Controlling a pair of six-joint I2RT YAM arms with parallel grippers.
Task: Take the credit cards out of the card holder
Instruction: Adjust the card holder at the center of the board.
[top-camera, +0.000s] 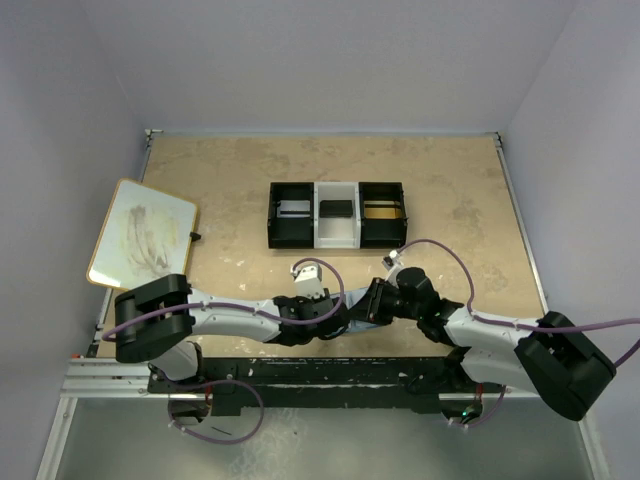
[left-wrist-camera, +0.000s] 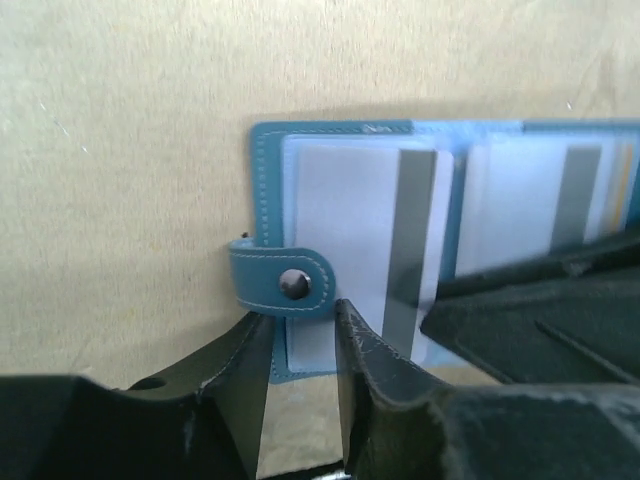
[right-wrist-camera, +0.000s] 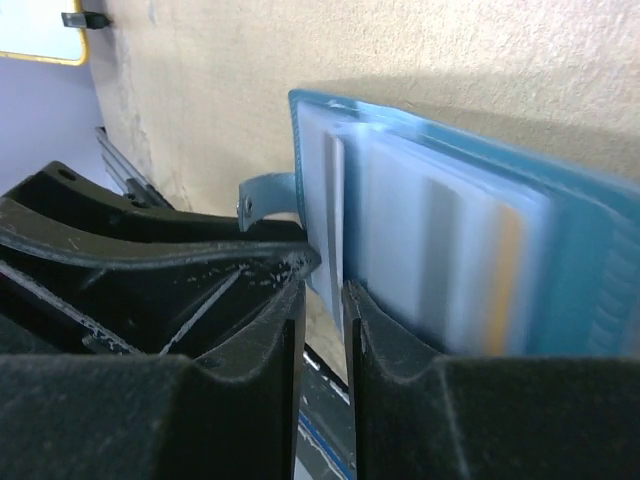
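Blue bifold card holder open on mottled beige table — pale walls around
Nearly closed at its edges: left end effector and right end effector — grip unclear

Blue card holder, white stitching; pale grey credit cards, dark stripes.

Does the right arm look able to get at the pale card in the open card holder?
Likely yes: the card holder lies open, the right gripper straddles the pale card at its edge with nothing between, and the left gripper sits at the snap tab.
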